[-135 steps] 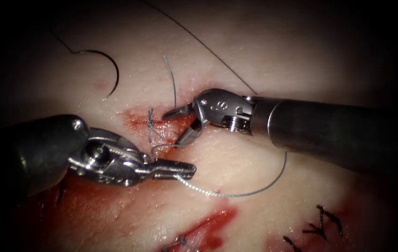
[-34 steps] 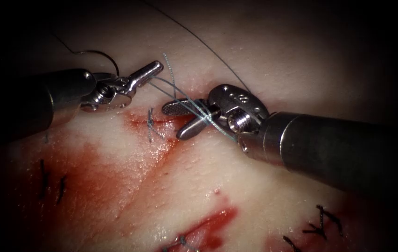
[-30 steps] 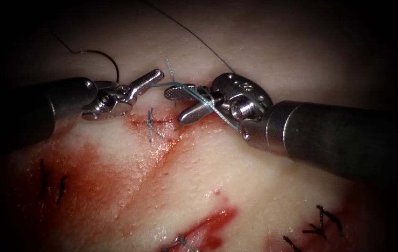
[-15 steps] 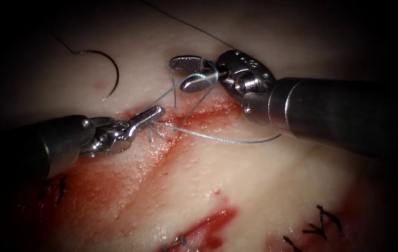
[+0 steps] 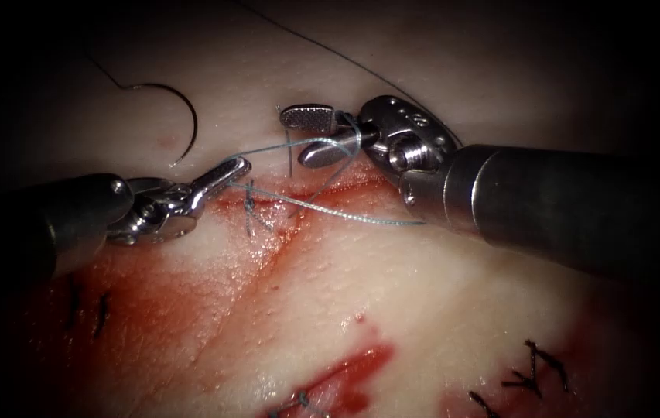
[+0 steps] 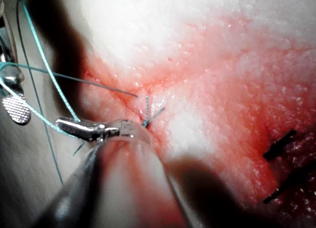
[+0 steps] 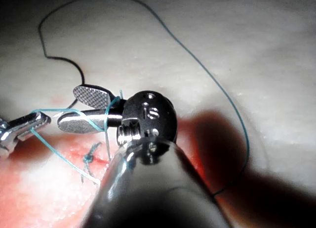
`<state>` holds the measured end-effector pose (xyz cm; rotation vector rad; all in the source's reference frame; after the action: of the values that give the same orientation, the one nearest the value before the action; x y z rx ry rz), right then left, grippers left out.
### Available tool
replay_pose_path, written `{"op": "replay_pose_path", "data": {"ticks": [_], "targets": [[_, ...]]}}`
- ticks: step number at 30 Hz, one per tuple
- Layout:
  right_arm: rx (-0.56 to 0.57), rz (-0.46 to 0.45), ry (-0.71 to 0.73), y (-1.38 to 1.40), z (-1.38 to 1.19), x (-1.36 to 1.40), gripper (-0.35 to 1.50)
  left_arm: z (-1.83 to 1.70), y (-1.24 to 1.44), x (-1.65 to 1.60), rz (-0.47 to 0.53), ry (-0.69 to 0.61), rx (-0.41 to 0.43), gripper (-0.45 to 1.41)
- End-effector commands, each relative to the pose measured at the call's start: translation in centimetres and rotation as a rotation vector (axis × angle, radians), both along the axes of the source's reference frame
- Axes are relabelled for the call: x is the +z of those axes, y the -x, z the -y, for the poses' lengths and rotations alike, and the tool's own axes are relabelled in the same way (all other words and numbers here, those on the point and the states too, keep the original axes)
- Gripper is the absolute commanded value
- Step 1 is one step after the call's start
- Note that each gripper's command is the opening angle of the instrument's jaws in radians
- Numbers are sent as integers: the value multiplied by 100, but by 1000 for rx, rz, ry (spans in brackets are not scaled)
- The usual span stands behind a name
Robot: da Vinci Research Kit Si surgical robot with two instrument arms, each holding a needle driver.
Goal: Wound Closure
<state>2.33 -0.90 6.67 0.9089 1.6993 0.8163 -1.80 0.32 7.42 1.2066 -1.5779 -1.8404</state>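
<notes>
The left arm's small steel needle driver (image 5: 230, 169) has its jaws clamped together on the thin teal suture thread (image 5: 330, 210), just left of the red, wet cut (image 5: 283, 203) in the pale pork-belly tissue (image 5: 438, 310). The right arm's steel needle driver (image 5: 316, 135) sits just above the cut with its jaws parted, nothing between them, and the thread is wound around them near the hinge. Its round wrist housing carries stamped characters that look like "IS" in the right wrist view (image 7: 148, 111); I can't be sure of them. The dark curved needle (image 5: 179, 116) lies free on the tissue surface, well left of the cut and above the left tool, held by neither. A small knotted stitch (image 5: 249, 203) sits on the cut. Dark finished stitches (image 5: 535, 368) show lower right.
</notes>
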Motion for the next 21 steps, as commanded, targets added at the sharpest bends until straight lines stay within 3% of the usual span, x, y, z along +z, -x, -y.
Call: {"op": "replay_pose_path", "data": {"ticks": [1,10,21], "targets": [[-7,-3,-2,-10,-4,4,131,-11,7,6,2,-6,-3,-45],[-98,1,-26,-14,19,-1,131,-40,10,30,-29,-22,-39,-45],[-154,0,-28,-28,35,-2,131,-57,26,35,-40,-31,-60,-45]]}}
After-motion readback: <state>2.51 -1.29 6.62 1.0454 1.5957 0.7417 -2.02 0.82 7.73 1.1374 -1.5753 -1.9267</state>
